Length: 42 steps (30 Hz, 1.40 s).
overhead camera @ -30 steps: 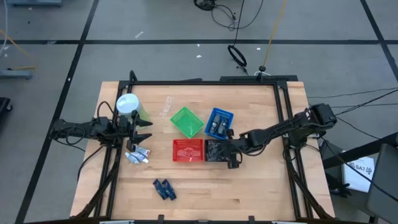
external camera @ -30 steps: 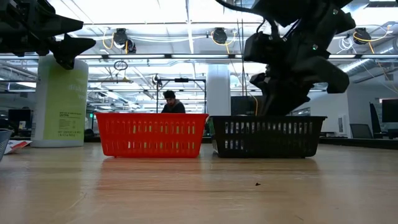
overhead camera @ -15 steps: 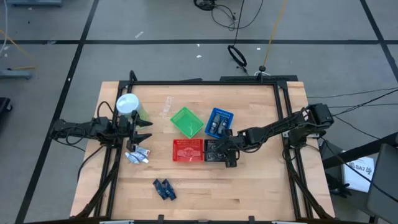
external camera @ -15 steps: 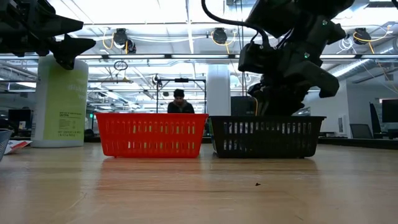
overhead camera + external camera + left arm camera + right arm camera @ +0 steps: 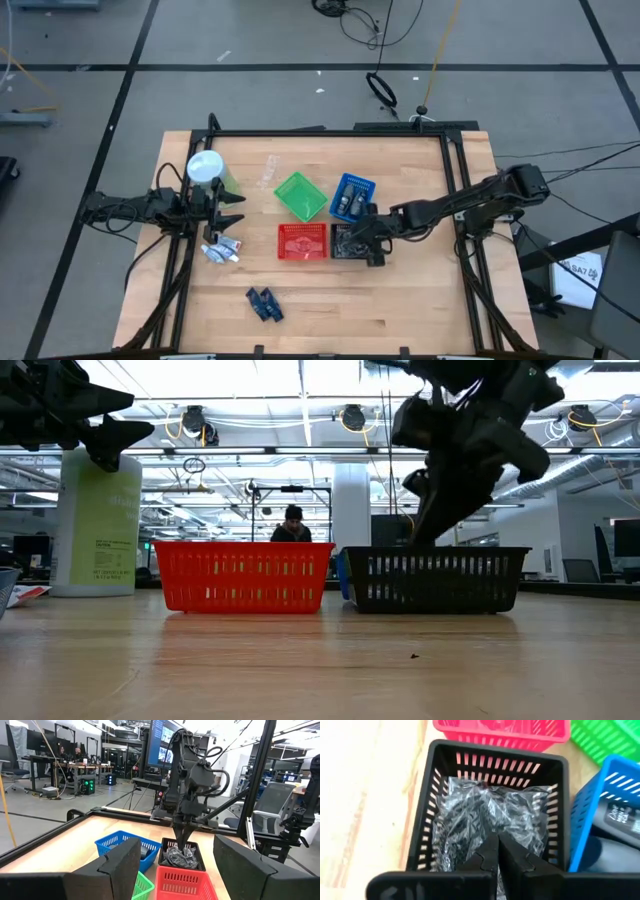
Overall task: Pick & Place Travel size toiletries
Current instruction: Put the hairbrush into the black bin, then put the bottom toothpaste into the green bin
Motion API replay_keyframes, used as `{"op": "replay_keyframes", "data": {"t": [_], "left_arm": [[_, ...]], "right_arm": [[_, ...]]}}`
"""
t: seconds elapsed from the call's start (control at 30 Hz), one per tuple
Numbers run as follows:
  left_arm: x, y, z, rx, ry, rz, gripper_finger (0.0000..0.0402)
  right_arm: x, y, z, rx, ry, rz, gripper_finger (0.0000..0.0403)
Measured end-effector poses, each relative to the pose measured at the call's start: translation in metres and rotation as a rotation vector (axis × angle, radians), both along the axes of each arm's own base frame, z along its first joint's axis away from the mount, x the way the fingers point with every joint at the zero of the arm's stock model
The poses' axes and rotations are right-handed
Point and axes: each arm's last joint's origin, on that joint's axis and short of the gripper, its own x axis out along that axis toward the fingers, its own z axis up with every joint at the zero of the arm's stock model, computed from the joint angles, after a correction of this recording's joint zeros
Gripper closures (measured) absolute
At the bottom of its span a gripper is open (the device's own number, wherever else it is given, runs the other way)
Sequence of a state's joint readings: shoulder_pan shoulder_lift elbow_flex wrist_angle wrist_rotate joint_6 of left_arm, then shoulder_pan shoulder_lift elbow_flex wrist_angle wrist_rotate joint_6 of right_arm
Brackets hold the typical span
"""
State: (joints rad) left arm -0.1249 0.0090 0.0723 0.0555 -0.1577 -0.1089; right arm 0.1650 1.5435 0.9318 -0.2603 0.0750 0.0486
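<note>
Right wrist view shows our right gripper (image 5: 497,851) lifted, fingers clenched empty above the crinkly packets (image 5: 485,815) in the black basket (image 5: 427,805): drop done.

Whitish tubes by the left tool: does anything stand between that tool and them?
Nothing visible does. The open left tool hovers beside the green container, and the whitish tubes lie on bare table just in front of it.
</note>
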Motion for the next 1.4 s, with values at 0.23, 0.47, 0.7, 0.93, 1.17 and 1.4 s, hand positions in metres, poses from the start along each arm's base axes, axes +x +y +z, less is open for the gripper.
{"op": "replay_keyframes", "data": {"t": [0.23, 0.47, 0.7, 0.93, 1.17, 1.4], "left_arm": [[0.0, 0.0, 0.0, 0.0, 0.0, 0.0, 0.0153], [0.0, 0.0, 0.0, 0.0, 0.0, 0.0, 0.0153], [0.0, 0.0, 0.0, 0.0, 0.0, 0.0, 0.0153], [0.0, 0.0, 0.0, 0.0, 0.0, 0.001, 0.0153], [0.0, 0.0, 0.0, 0.0, 0.0, 0.0, 0.0153], [0.0, 0.0, 0.0, 0.0, 0.0, 0.0, 0.0153]], "right_arm": [[-0.009, -0.001, 0.027, 0.03, -0.097, -0.015, 0.0403], [-0.036, -0.006, 0.059, 0.062, -0.312, -0.007, 0.0403], [-0.085, -0.013, 0.049, 0.123, -0.59, 0.046, 0.0403], [-0.135, -0.021, 0.028, 0.163, -0.784, 0.036, 0.0403], [-0.17, -0.027, 0.022, 0.191, -0.958, 0.04, 0.0403], [-0.187, -0.03, 0.019, 0.157, -1.091, 0.068, 0.0403]]}}
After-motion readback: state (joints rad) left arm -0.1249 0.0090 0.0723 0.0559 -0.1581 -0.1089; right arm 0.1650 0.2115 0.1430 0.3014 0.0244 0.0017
